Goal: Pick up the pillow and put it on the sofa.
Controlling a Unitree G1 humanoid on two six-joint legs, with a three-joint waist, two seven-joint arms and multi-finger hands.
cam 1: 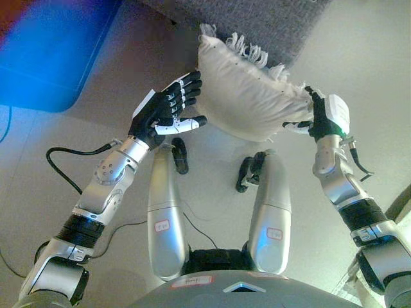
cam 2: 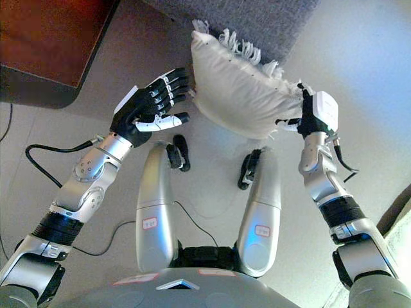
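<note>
Between the two hands, just short of the grey sofa (cam 1: pixel 257 19), the cream pillow (cam 1: pixel 247 93) was pressed by the open left hand (cam 1: pixel 168 109) and touched by the open right hand (cam 1: pixel 318 115), so a forward lift onto the seat was judged to be needed.
</note>
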